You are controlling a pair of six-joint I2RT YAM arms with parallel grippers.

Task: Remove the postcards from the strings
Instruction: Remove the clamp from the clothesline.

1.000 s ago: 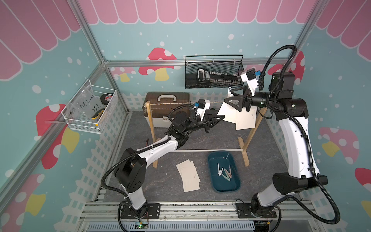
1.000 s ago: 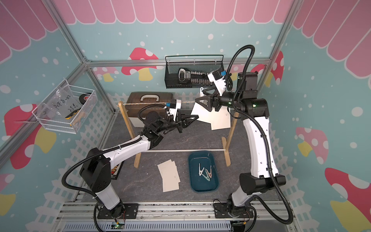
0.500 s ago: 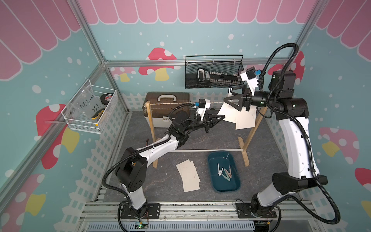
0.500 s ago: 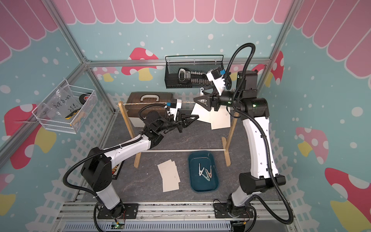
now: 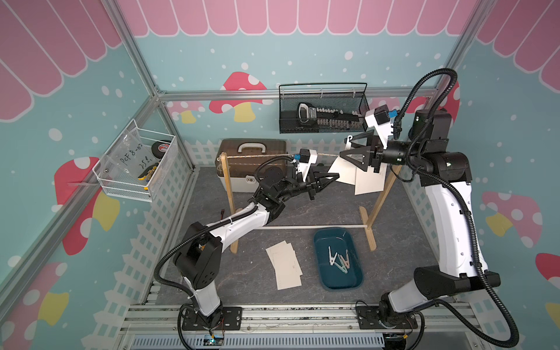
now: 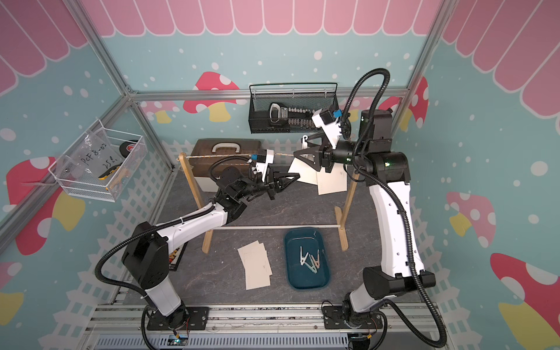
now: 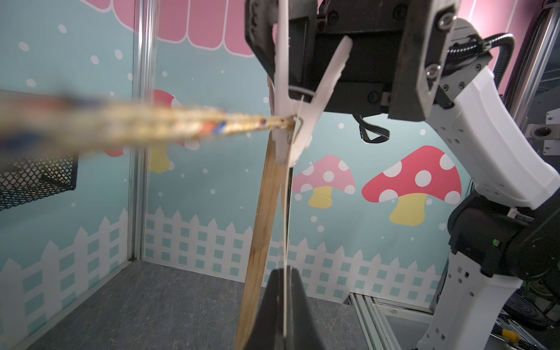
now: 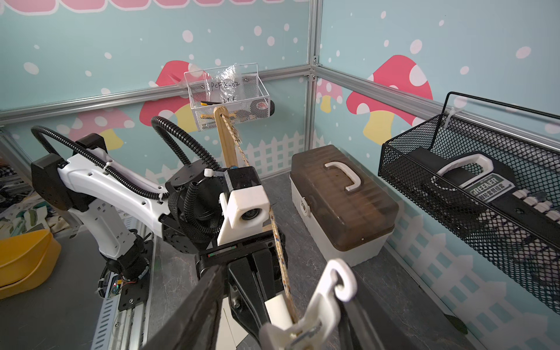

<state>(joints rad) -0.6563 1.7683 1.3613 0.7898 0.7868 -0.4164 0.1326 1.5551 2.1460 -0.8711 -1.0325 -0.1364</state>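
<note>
The string (image 5: 257,156) runs between two wooden uprights. Two postcards hang near its right end, one (image 5: 345,174) beside the other (image 5: 371,185). My left gripper (image 5: 335,177) is shut on the lower corner of the nearer postcard, which shows edge-on (image 7: 285,242) between the jaws (image 7: 285,303). A white clothespin (image 7: 291,121) pins that card to the string (image 7: 181,127). My right gripper (image 5: 345,148) stands open around the clothespin's handles (image 8: 321,306); one handle touches a finger and the other finger (image 8: 197,309) is apart. Loose postcards (image 5: 286,266) lie stacked on the floor.
A teal tray (image 5: 351,281) holding clothespins sits at the front beside the stacked cards. Behind the stand are a brown toolbox (image 5: 251,151) and a black wire basket (image 5: 321,121). A white wire basket (image 5: 136,163) hangs on the left wall. A white rod (image 5: 303,226) joins the stand's feet.
My right gripper's jaws have narrowed around the white clothespin. The left gripper has kept its hold on the postcard and barely moved.
</note>
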